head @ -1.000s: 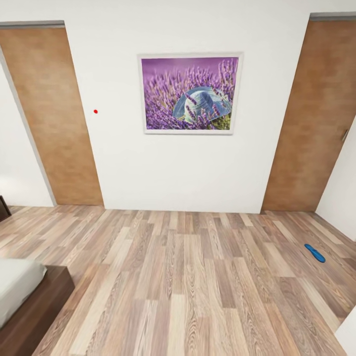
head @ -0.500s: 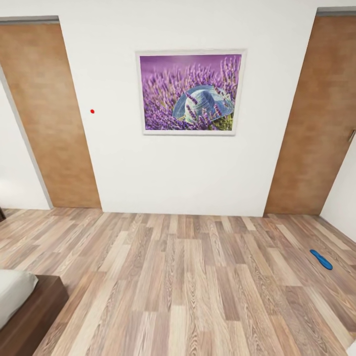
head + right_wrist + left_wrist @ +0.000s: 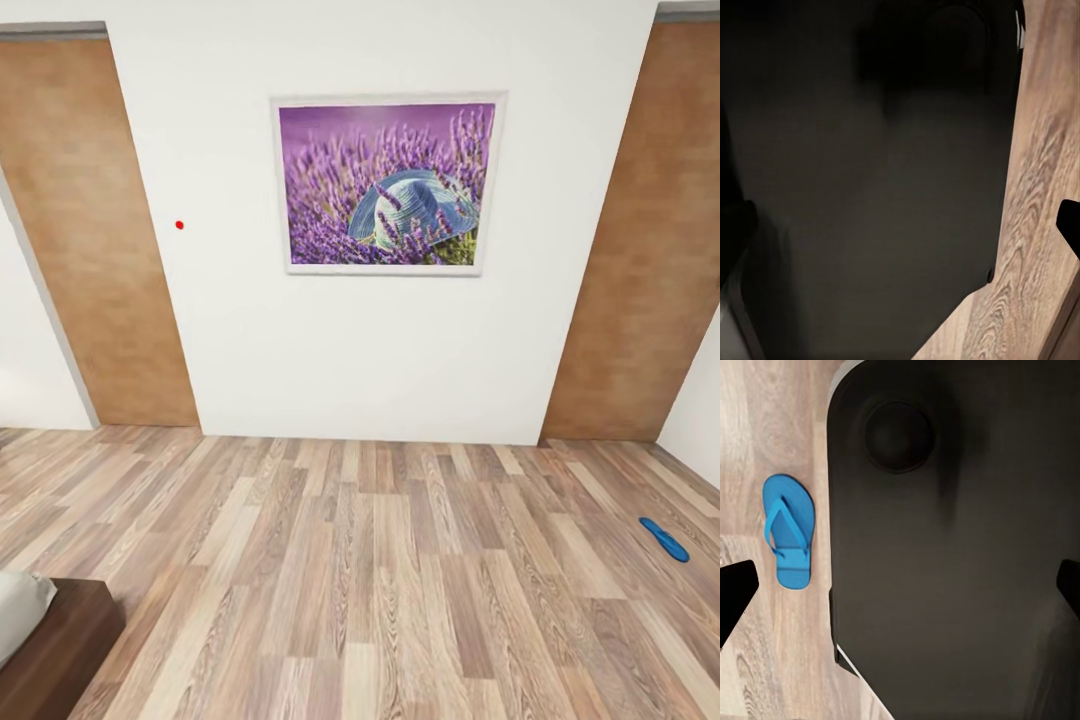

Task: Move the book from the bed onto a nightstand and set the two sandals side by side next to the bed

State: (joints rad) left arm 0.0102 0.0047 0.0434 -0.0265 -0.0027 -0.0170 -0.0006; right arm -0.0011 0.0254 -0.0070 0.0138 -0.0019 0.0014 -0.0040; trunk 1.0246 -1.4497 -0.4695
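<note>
Camera has advanced on the far wall over the last second: bed corner slid out toward the lower left edge of the head view, painting grew slightly.

Nearest: left wrist view looks down past the robot's dark base; one blue sandal lies flat on the plank floor just beside it, strap side up. Left gripper: dark fingertips at the frame's two edges, spread wide, nothing between them. Right gripper: two dark tips visible, jaws appear apart and empty.

Farther: second sandal lies on the floor to the right, well apart from the bed.

Beyond: white wall, two brown doors.

Book, nightstand not seen.

Judgement: transit step, nothing in hand yet. Next move probably calls for turning right toward the far sandal, stopping short, and lowering an arm to floor level.
</note>
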